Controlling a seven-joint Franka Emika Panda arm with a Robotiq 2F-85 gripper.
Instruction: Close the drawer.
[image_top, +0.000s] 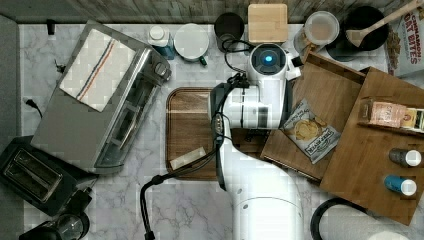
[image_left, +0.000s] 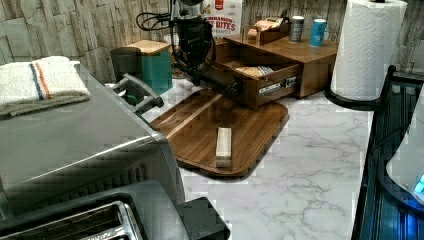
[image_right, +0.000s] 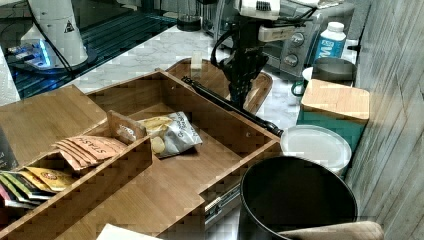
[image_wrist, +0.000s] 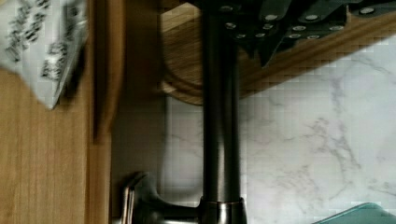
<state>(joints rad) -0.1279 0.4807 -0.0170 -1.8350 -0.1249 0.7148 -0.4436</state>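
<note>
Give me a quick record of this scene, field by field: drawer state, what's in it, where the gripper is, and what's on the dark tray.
drawer: pulled open from its wooden cabinet
drawer contents: chip bag
drawer handle: dark metal bar along the front
gripper: at the handle, on the drawer's outer side
dark tray: on the marble counter, in front of the drawer
on tray: small pale block
</note>
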